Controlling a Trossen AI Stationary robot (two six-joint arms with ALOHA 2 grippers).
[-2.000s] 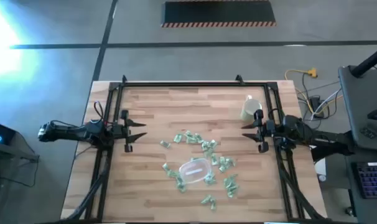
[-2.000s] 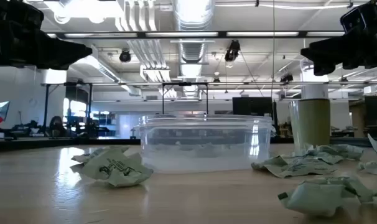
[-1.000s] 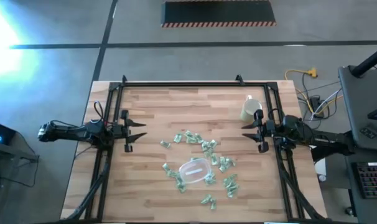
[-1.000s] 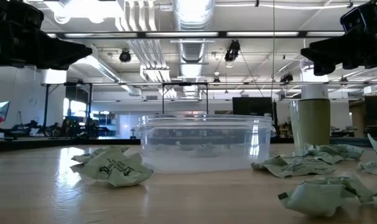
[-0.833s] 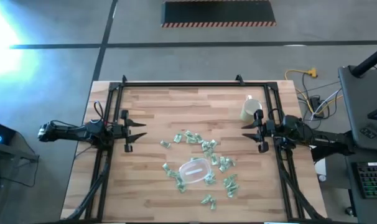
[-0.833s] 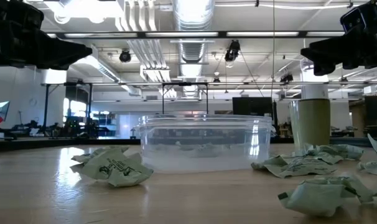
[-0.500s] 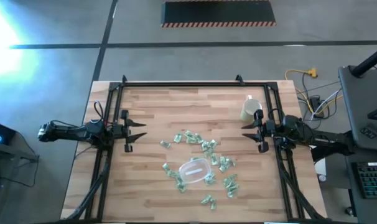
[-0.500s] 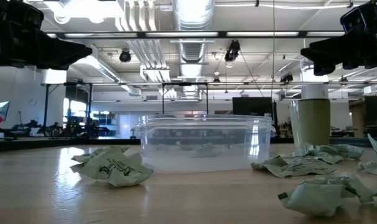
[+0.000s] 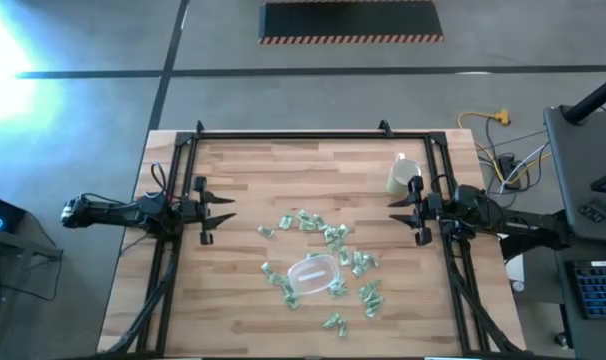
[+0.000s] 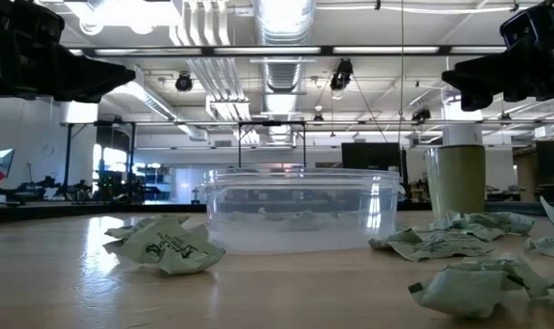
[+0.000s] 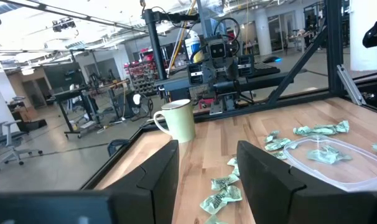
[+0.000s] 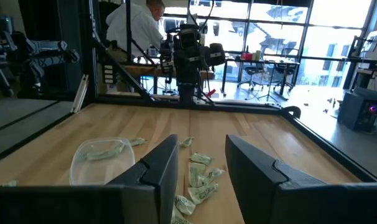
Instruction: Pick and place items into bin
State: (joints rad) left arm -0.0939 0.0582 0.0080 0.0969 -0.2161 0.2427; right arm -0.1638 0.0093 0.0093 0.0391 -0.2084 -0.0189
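Several pale-green wrapped pieces (image 9: 328, 235) lie scattered on the wooden table around the clear oval bin (image 9: 313, 276), which stands on its base near the table's near middle. In the low view the bin (image 10: 300, 219) sits between crinkled pieces (image 10: 167, 245). My left gripper (image 9: 223, 211) hovers open above the table's left side, pointing right. My right gripper (image 9: 398, 209) hovers open above the right side, pointing left. Each wrist view shows its fingers apart with pieces (image 11: 223, 198) (image 12: 198, 177) and the bin (image 11: 328, 158) (image 12: 101, 155) ahead.
A cream mug (image 9: 401, 176) stands near the table's far right, beside my right gripper; it also shows as the mug (image 11: 179, 120) in the left wrist view. A black frame (image 9: 313, 134) rings the table. A person (image 12: 139, 28) stands in the room beyond the table.
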